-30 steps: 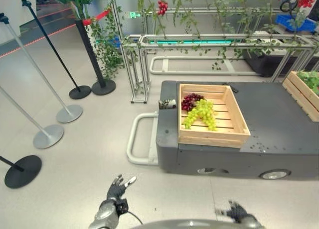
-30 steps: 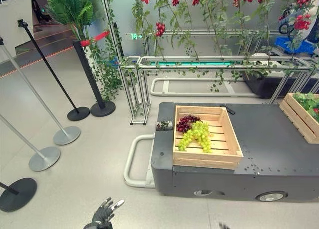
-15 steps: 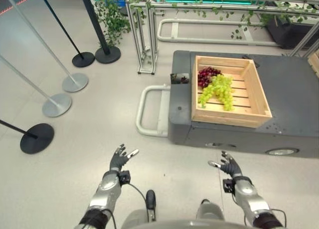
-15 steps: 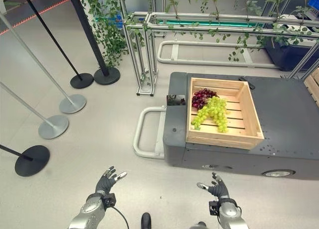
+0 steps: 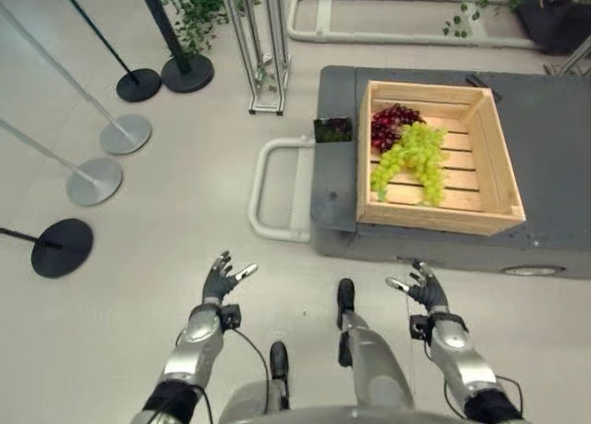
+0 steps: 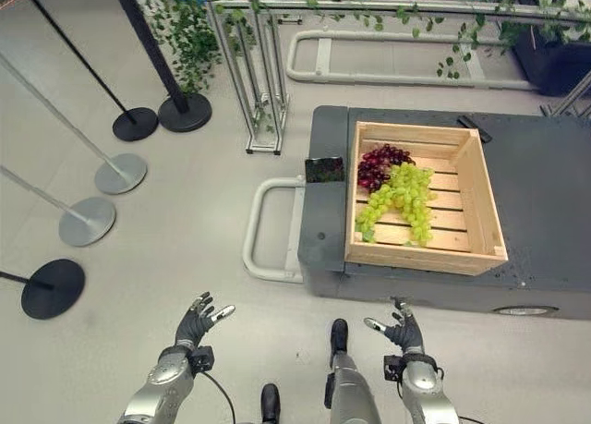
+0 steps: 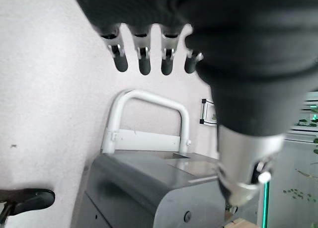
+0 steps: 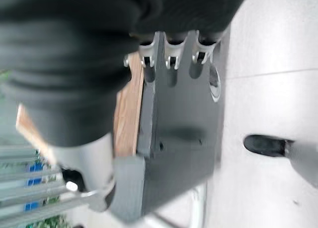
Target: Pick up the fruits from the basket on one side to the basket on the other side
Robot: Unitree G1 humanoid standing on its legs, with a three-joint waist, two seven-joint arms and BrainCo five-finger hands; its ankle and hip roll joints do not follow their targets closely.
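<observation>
Hovering high over the pale floor (image 5: 138, 221), the left hand (image 5: 220, 283) and the right hand (image 5: 422, 286) are both spread with relaxed fingers and hold nothing. Each sits short of the dark grey cart (image 5: 554, 128), well apart from the fruit. On the cart's flat surface rests a wooden crate (image 5: 499, 165), serving as the basket, and inside it lie the green grapes (image 5: 414, 161) with the red grapes (image 5: 390, 124) touching them at the far left corner (the green bunch drapes across the slats toward the near side). A rounded grey handle (image 5: 263, 188) juts from the cart's left end, and a small dark tablet-like item (image 5: 333, 129) sits at the cart's left edge just beside the crate. The left wrist view shows dark-tipped fingers (image 7: 144, 61) straight above the handle and the cart's corner. The right wrist view shows straight fingers (image 8: 171, 56) before the cart's side and a strip of the crate's wood. Off to the left stand several stanchions (image 5: 115, 133) on round bases, with a leafy plant (image 5: 194, 8) behind them.
</observation>
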